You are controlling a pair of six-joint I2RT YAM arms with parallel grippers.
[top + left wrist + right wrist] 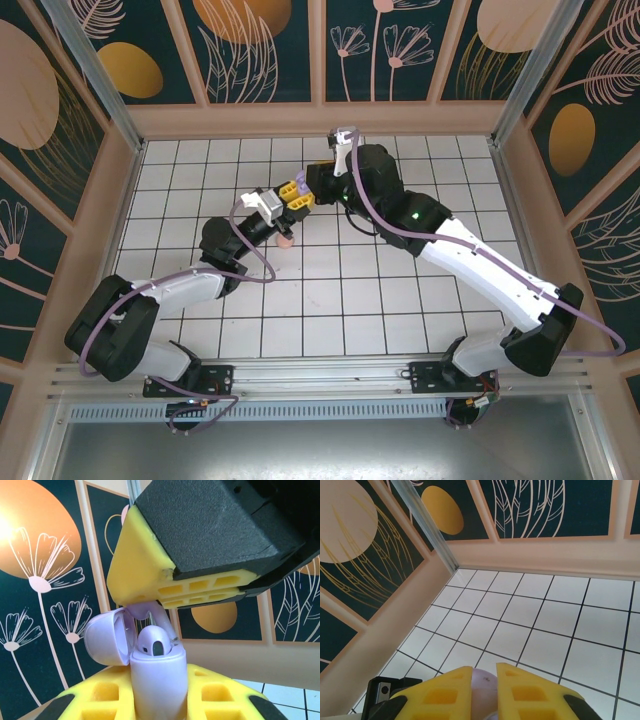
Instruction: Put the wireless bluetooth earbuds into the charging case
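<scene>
Case (159, 685) w/ earbud (155, 642) in L tool (159, 706).

Smooth glossy plastic on lilac case (159, 690) & earbud (155, 641) (yellow fingers (140, 560) matt, grainy).

Arms meet over mid-back of counter (330, 300): left arm (170, 290) from near-left, right arm (480, 255) from near-right. Left claw (160, 680) has charging case (157, 697) upright betw. its fingers, lid (107, 640) swung open to the left in left wrist view. One earbud (155, 642) sits in case. Right claw (484, 672) is directly above w/ second earbud (146, 611) betw. its fingers, just behind the seated one.
</scene>
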